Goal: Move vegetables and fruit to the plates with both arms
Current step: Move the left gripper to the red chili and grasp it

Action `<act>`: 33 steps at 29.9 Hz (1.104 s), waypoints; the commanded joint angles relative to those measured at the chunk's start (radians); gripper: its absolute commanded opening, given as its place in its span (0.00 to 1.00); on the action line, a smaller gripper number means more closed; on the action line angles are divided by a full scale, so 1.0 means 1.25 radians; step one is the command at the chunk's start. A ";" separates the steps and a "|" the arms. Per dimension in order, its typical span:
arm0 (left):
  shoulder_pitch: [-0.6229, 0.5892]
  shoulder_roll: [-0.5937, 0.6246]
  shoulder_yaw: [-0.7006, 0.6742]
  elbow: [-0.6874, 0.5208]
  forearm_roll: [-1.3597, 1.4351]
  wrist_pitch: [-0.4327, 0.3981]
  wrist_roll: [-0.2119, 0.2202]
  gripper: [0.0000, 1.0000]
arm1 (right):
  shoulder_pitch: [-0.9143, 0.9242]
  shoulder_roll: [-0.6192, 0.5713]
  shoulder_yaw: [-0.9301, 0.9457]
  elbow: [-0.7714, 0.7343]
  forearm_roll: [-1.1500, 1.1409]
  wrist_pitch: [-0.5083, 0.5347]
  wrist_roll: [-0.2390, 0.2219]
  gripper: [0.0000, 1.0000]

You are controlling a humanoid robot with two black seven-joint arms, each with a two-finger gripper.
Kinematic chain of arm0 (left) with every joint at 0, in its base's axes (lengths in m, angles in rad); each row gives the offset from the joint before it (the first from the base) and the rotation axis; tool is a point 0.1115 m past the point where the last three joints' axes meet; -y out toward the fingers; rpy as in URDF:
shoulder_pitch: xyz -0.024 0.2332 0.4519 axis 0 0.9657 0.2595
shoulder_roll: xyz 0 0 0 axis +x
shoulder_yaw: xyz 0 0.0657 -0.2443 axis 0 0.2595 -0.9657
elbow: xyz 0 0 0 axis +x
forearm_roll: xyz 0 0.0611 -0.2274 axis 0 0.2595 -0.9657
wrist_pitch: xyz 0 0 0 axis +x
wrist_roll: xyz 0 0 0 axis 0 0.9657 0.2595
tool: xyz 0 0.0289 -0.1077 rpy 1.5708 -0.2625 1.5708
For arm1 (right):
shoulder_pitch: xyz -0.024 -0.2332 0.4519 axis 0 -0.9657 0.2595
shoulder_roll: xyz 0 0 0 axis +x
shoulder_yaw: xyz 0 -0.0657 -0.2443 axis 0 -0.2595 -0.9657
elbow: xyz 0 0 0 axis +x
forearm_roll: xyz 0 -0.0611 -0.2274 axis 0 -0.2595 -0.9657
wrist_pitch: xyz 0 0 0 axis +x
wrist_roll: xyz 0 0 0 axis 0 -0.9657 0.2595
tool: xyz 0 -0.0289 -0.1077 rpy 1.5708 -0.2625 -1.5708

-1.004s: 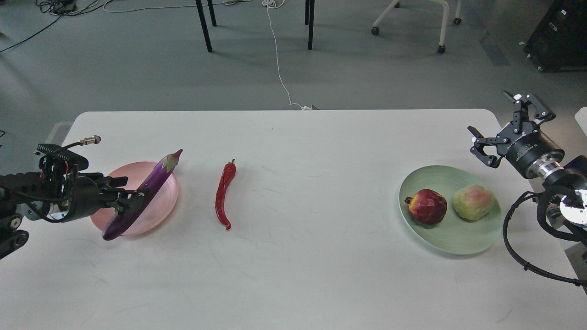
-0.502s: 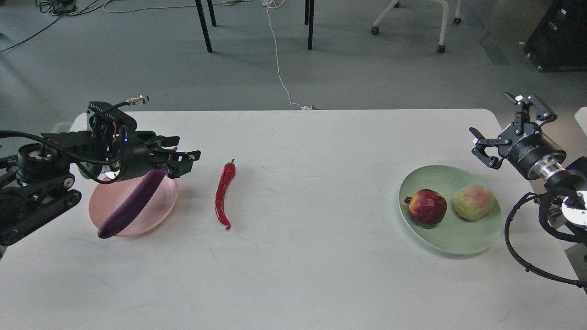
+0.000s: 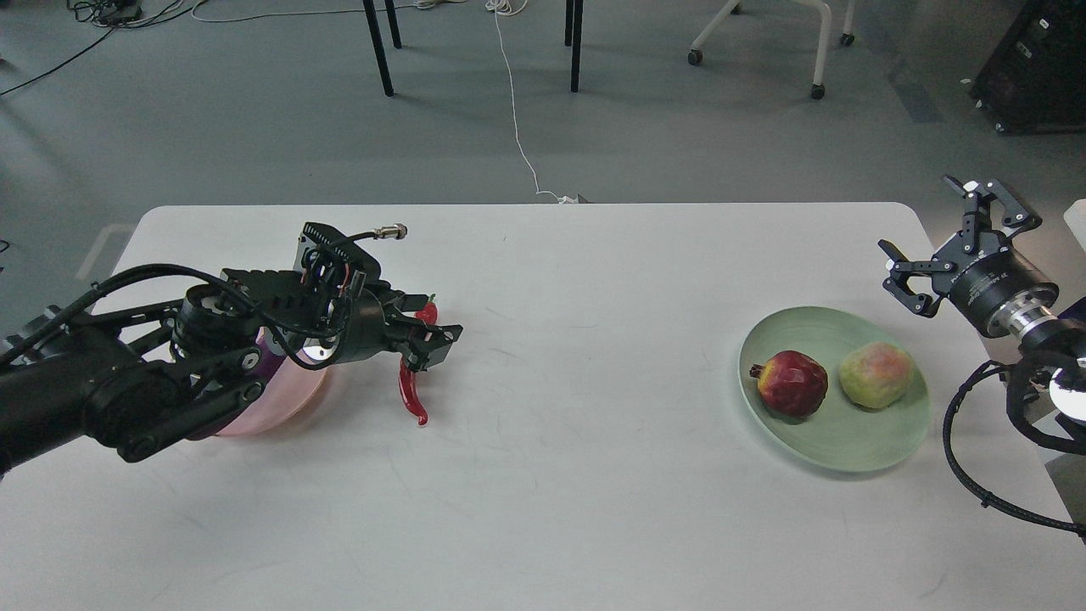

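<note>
My left gripper (image 3: 427,333) is open, its fingers spread over the middle of the red chili pepper (image 3: 412,399), which lies on the table. The pale pink plate (image 3: 288,399) is mostly hidden behind my left arm. Only a small purple patch of the eggplant (image 3: 270,365) shows there. The mint green plate (image 3: 848,441) at the right holds the dark red pomegranate (image 3: 792,383) and the yellow-green fruit (image 3: 876,374). My right gripper (image 3: 942,242) is open and empty, raised beyond the green plate's far right rim.
The white table (image 3: 543,475) ends just past my right arm. On the floor beyond are black table legs (image 3: 377,47), a white cable (image 3: 516,127) and a wheeled chair base (image 3: 816,85).
My left gripper let go of the eggplant, left it on the pink plate and moved right over the chili pepper. My right gripper drifted slightly right.
</note>
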 commanded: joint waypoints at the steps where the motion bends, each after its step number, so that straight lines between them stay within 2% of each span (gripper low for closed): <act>1: 0.013 0.005 0.003 0.002 0.004 0.000 0.002 0.64 | -0.007 0.000 -0.001 0.001 0.000 0.000 0.000 1.00; 10: 0.041 0.000 0.002 0.039 0.017 0.000 0.015 0.65 | -0.007 0.000 0.000 0.003 0.000 0.000 0.000 1.00; 25: 0.062 -0.006 0.005 0.056 0.039 0.000 0.014 0.64 | -0.006 -0.002 0.005 0.012 0.000 0.000 0.000 1.00; 27: 0.064 -0.005 0.005 0.057 0.039 0.000 0.013 0.57 | -0.006 -0.002 0.005 0.012 0.000 0.000 0.000 1.00; 31: 0.064 -0.003 0.003 0.057 0.039 0.000 0.013 0.29 | -0.006 -0.002 0.005 0.010 0.000 0.000 0.000 1.00; 33: 0.064 0.000 0.002 0.057 0.038 0.000 0.012 0.19 | -0.006 -0.002 0.005 0.009 0.000 0.000 0.000 1.00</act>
